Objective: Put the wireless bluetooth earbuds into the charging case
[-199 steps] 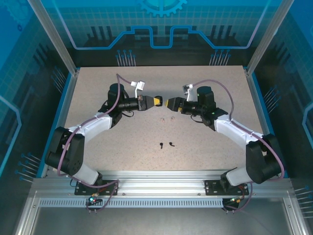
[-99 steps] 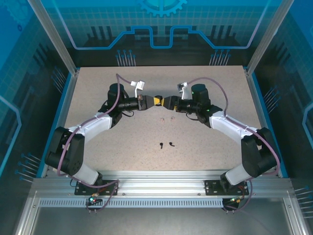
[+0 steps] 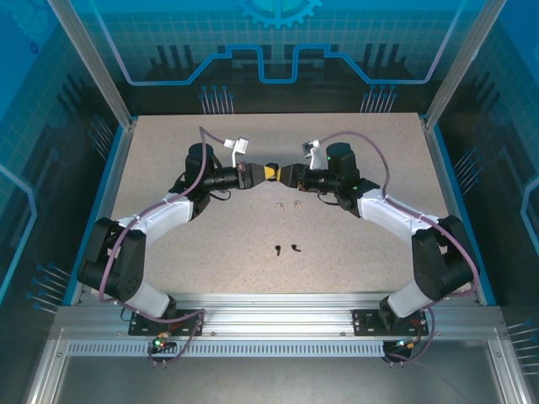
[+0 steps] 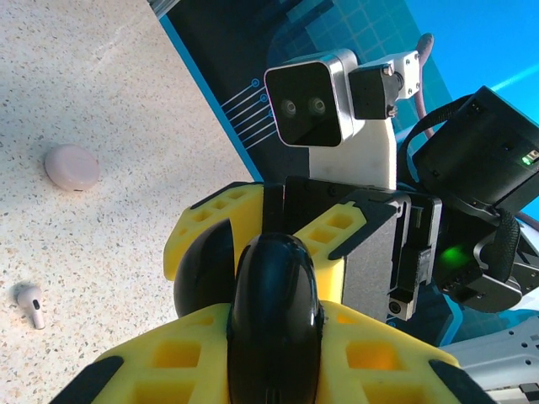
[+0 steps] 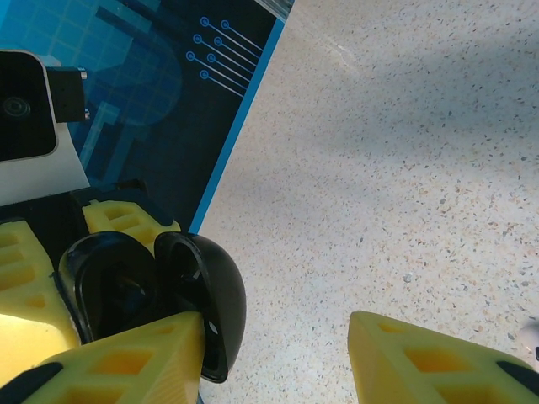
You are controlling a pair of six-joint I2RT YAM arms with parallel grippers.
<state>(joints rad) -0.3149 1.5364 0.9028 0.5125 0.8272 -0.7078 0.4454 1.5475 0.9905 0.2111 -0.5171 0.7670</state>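
**Asker:** Where is the charging case?

**Describer:** The black charging case [image 5: 206, 295] is held up off the counter [image 3: 354, 252] with its lid swung open, pinched in the left hand [image 4: 274, 341]. The right hand [image 5: 278, 330] faces it with its fingers spread wide. One finger is right beside the lid, and the hand grips nothing.

**Asker:** And the earbuds?

**Describer:** All four lie loose on the counter. Two pale pink earbuds [image 3: 280, 204] lie just on the arm-base side of the black case. Two black earbuds [image 3: 296, 247] lie further that way. A pale pink case [image 4: 72, 166] sits on the counter roughly below the black case.

**Asker:** How would they handle?

**Describer:** They are probably feather-light, hard and glossy, so they could skid or flick away. I would pinch one gently across its rounded head, leaving the stem free to drop into its socket.
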